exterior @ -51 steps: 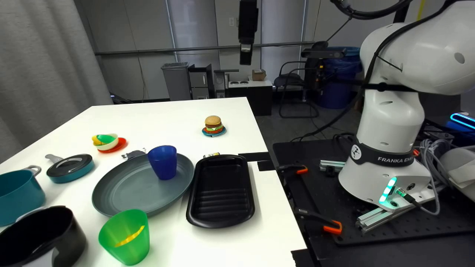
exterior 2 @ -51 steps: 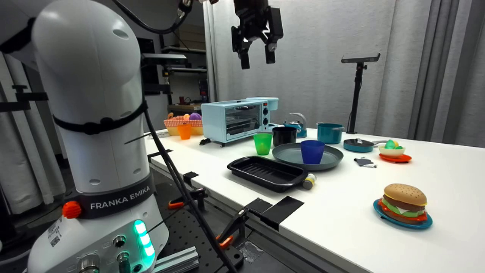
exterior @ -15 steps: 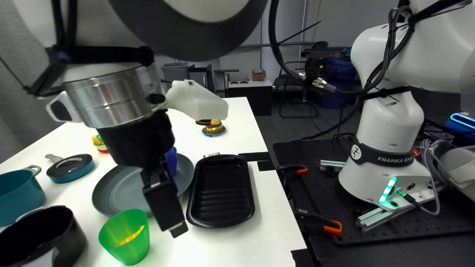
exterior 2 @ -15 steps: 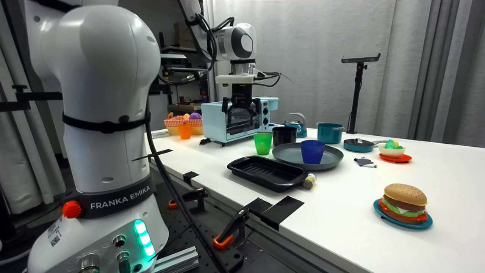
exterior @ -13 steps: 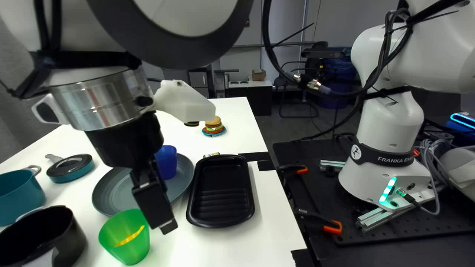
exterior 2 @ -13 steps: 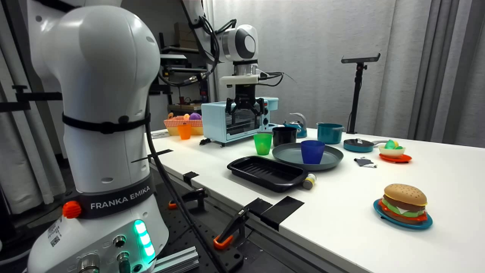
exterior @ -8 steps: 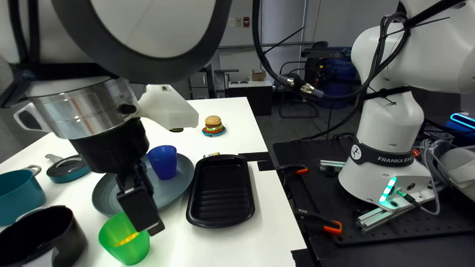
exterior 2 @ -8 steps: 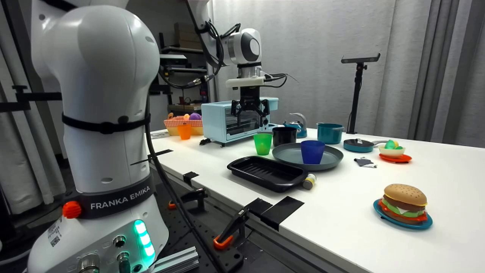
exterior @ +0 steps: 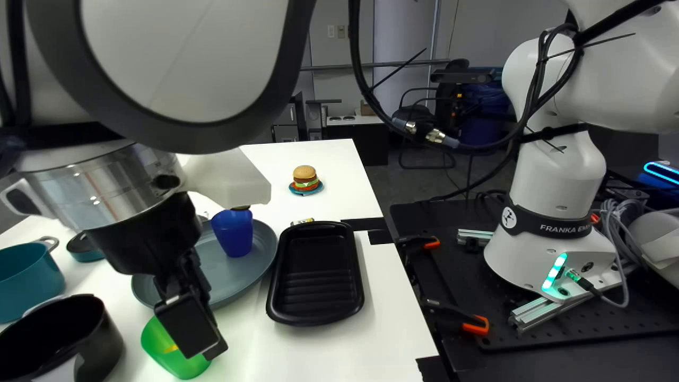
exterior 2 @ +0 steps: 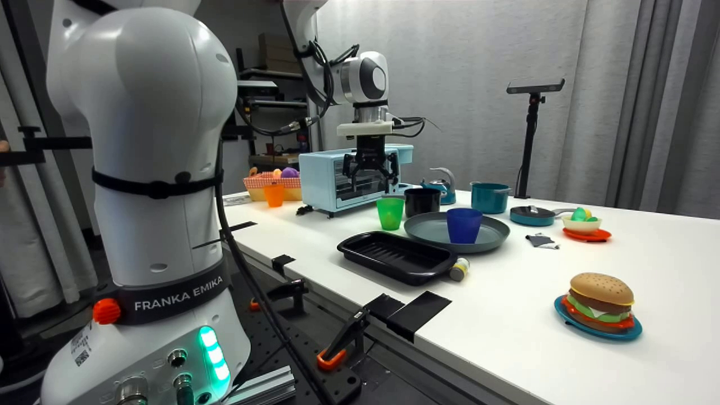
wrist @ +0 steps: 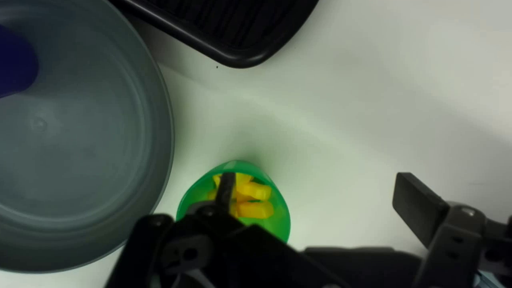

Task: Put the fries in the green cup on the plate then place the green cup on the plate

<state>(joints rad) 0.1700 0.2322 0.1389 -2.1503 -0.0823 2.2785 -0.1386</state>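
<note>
The green cup (wrist: 276, 226) stands on the white table and shows in both exterior views (exterior: 183, 366) (exterior 2: 389, 214). Several yellow fries (wrist: 256, 210) lie inside it. The large grey-teal plate (wrist: 80, 152) is beside the cup, apart from it, with a dark blue cup (wrist: 14, 60) standing on it. My gripper (wrist: 314, 188) is open and empty. In the wrist view one finger (wrist: 227, 186) overlaps the cup's opening and hides some fries; the other finger (wrist: 416, 204) is over bare table. In an exterior view my gripper (exterior 2: 371, 183) appears above the cup's rim.
A black ridged tray (exterior 2: 396, 256) lies beside the plate. A black pot (exterior 2: 423, 201), a teal pot (exterior 2: 489, 197) and a light-blue toaster oven (exterior 2: 360, 177) stand near the green cup. A toy burger (exterior 2: 599, 304) sits on a small saucer farther off.
The arm has come down from high over the table. Over the last second my gripper has lowered and moved closer to the green cup, staying open. The cup, plate and fries have not moved.
</note>
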